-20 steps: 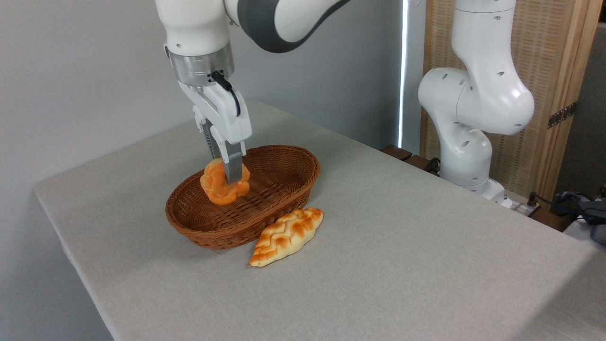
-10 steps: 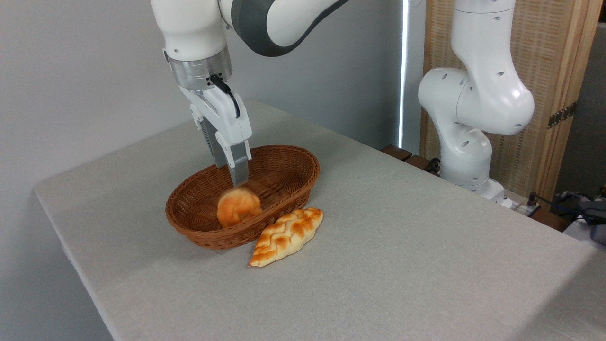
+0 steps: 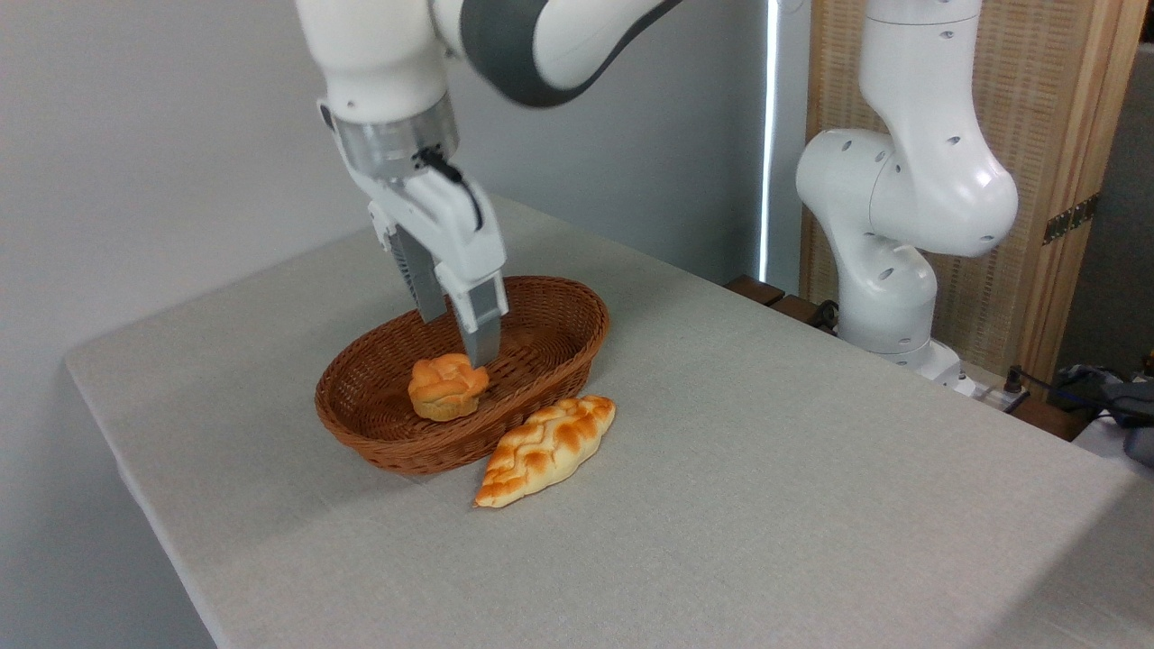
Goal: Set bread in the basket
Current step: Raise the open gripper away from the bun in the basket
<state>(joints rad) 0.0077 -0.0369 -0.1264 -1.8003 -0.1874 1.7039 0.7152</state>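
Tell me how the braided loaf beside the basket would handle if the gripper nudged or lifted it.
The braided loaf lies flat and long on the table, so it would probably slide or pivot, not roll. Its tapered ends suggest a mid-body grasp. Its ridged braid likely gives the fingers some purchase. Stiffness and weight can't be judged.

My fingers point(image 3: 460, 338) hang apart above the bread point(image 3: 446, 388); basket point(image 3: 550, 356) wall is below me, probably clear upward.

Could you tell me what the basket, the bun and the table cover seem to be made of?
Basket: woven wicker or rattan, brown with a slight sheen; the strands show along wall and rim.
Bun: looks like baked bread, but the even orange, smooth skin suggests a foam or plastic replica; cannot tell.
Table cover: matte beige cloth with a fine, linen-like weave.
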